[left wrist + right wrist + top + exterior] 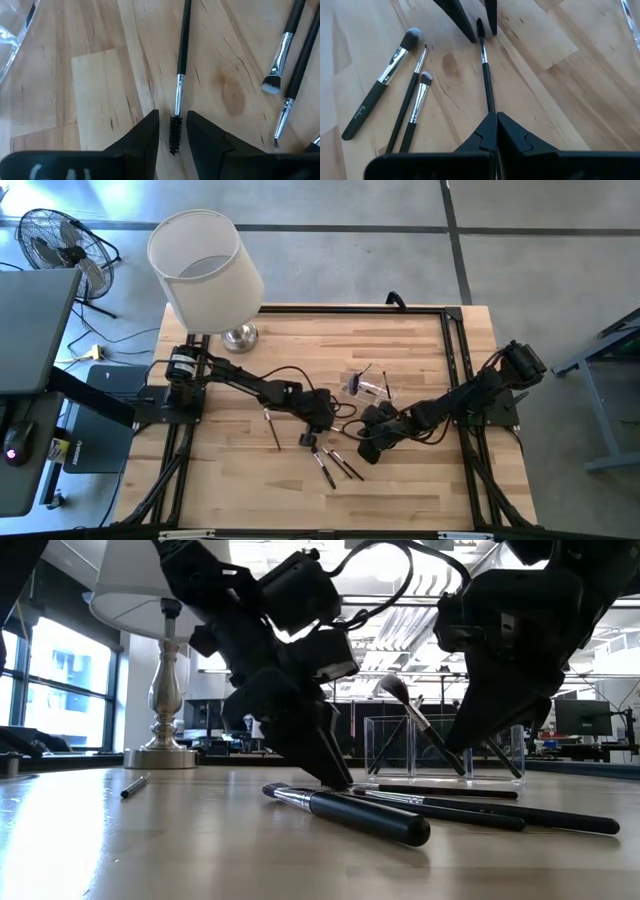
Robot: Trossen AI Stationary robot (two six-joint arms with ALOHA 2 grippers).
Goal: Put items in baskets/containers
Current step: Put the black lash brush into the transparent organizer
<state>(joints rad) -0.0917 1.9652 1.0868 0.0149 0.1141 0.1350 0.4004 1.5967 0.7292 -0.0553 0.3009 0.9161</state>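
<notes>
A thin black spoolie brush (485, 75) lies between my two grippers near the table's middle. My right gripper (495, 120) is shut on its handle end. My left gripper (172, 127) is open, one finger on each side of the bristle tip (174, 137), with a gap on both sides. Three more brushes (410, 97) lie side by side on the wood toward the near edge (335, 465). A single brush (272, 428) lies farther left. The clear box (365, 385) stands just beyond the grippers; a few brushes lean inside it, one fluffy head (392, 687) sticking out. My right gripper pinches the spoolie brush's handle end (489, 106) between its two shut fingers, coming in along the brush's length. The brush stretches away from the fingers, low over the wood. Whether it rests on the table, I cannot tell.
A lamp with a big white shade (205, 265) and a metal base (240, 335) stands at the far left corner. Black cables (290, 375) trail along the left arm. Bare wood lies near the near edge and on the right side (440, 480).
</notes>
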